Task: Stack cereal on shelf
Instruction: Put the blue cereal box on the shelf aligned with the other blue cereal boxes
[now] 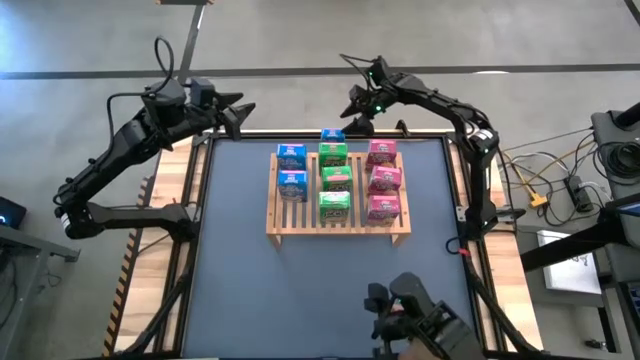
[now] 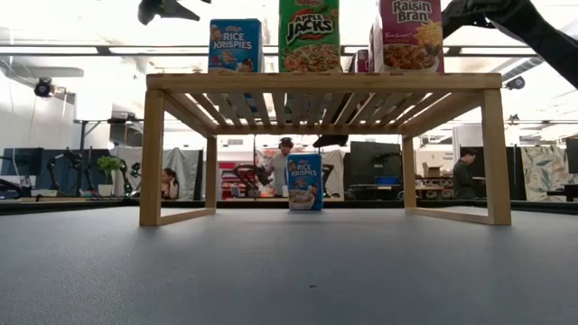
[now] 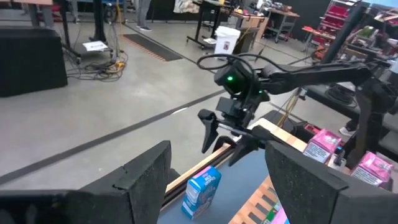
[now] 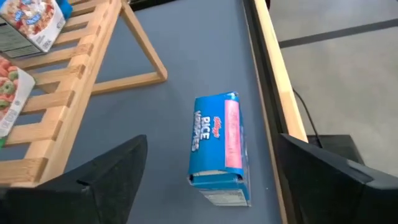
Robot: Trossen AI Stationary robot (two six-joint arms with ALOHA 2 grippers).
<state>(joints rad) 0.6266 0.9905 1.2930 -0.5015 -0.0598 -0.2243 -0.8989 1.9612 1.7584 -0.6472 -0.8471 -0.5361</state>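
Observation:
The wooden slatted shelf (image 1: 340, 228) stands mid-table. On its top stand two blue cereal boxes (image 1: 292, 171), three green ones (image 1: 335, 180) and three pink ones (image 1: 383, 180). A third blue box (image 4: 217, 146) stands upright on the table mat just behind the shelf's far side; it also shows in the low view (image 2: 304, 182). My right gripper (image 4: 211, 186) is open and hovers above this box, clear of it, near the far edge (image 1: 358, 122). My left gripper (image 1: 240, 112) is open and empty above the table's far left corner.
A raised wooden rim (image 4: 273, 81) runs along the table's far edge, close behind the blue box. The shelf's leg frames stand well to either side of the box. Bare mat (image 1: 320, 290) lies in front of the shelf. People and desks show in the room behind.

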